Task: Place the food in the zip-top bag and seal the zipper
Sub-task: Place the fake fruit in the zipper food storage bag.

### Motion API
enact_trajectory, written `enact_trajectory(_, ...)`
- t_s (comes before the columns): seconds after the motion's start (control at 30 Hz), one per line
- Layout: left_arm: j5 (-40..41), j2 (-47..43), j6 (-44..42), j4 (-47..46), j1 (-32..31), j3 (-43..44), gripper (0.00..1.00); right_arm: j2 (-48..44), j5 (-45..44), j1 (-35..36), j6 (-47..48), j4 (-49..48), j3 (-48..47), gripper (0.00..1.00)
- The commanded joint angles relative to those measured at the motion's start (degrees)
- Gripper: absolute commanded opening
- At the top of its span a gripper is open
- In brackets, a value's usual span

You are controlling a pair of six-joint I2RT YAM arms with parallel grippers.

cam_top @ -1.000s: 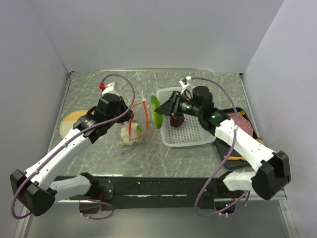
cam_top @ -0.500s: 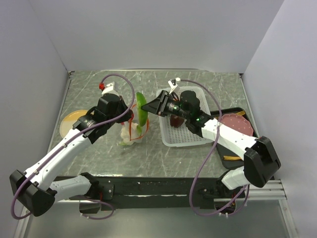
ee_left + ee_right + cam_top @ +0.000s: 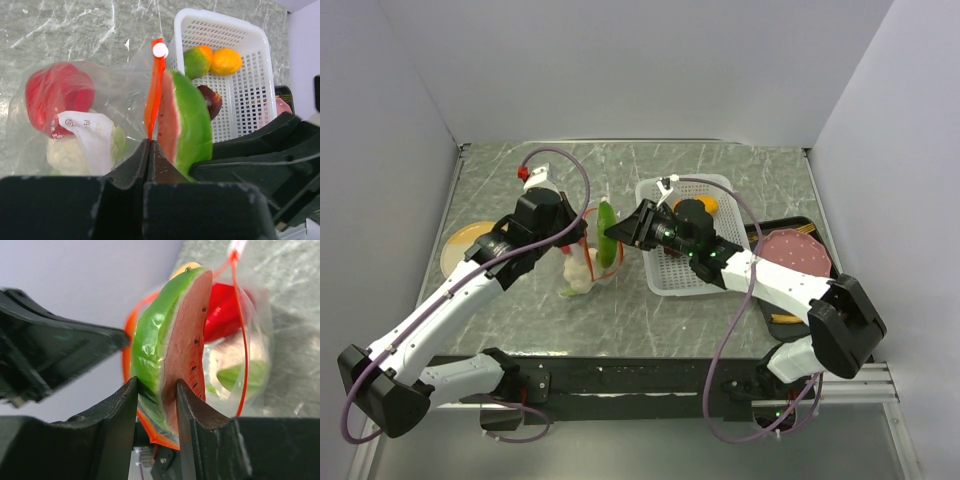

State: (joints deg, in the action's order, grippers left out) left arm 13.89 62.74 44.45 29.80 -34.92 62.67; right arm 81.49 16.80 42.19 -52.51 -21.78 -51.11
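The clear zip-top bag (image 3: pixel 75 125) stands left of the basket, and my left gripper (image 3: pixel 149 142) is shut on its orange-red zipper (image 3: pixel 154 95), holding the mouth up. A red pepper (image 3: pixel 59 97) and white cauliflower (image 3: pixel 80 150) lie inside. My right gripper (image 3: pixel 156 390) is shut on the watermelon slice (image 3: pixel 175 340) and holds it at the bag's mouth; the zipper (image 3: pixel 240 330) loops past both sides of the slice. From above, the slice (image 3: pixel 608 233) sits between the two grippers. A mango (image 3: pixel 196 60), orange (image 3: pixel 226 60) and dark purple ball (image 3: pixel 210 100) stay in the basket.
The white perforated basket (image 3: pixel 705 280) sits just right of the bag, under my right arm. A black tray at far right holds a pink slab (image 3: pixel 798 250) and yellow sticks (image 3: pixel 785 318). A pale round plate (image 3: pixel 460 250) lies by the left wall.
My right gripper has carried the watermelon slice leftward from over the basket's edge to the bag's mouth. The left gripper has kept its hold on the zipper.
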Motion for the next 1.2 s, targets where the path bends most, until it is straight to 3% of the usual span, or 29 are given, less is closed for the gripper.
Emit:
enact_trajectory(0.0,1.05,-0.16,0.29,-1.94,0.02,3.24,0.01,-4.48,-5.09,2.27,3.99,2.7,0.39,0.21)
enact_trajectory(0.27,0.88,0.63,0.73,-2.29,0.11,3.07,0.01,-6.52,-5.2,4.21,9.61,8.76,-0.03,0.22)
enact_trajectory(0.6,0.61,0.19,0.64,-1.59,0.11,3.6,0.01,2.26,6.3,4.74,18.58,17.99,-10.14,0.24)
enact_trajectory(0.8,0.26,-0.51,0.64,-1.5,0.11,3.33,0.01,6.13,5.44,4.74,20.08,21.43,-13.66,0.28)
enact_trajectory(1.1,1.14,-1.13,0.03,-0.27,0.02,4.56,0.01,8.24,6.31,4.65,17.62,19.32,-16.12,0.41)
enact_trajectory(1.17,1.58,-1.22,-0.06,0.25,0.02,4.91,0.01,8.42,7.45,4.74,17.36,18.97,-16.47,0.52)
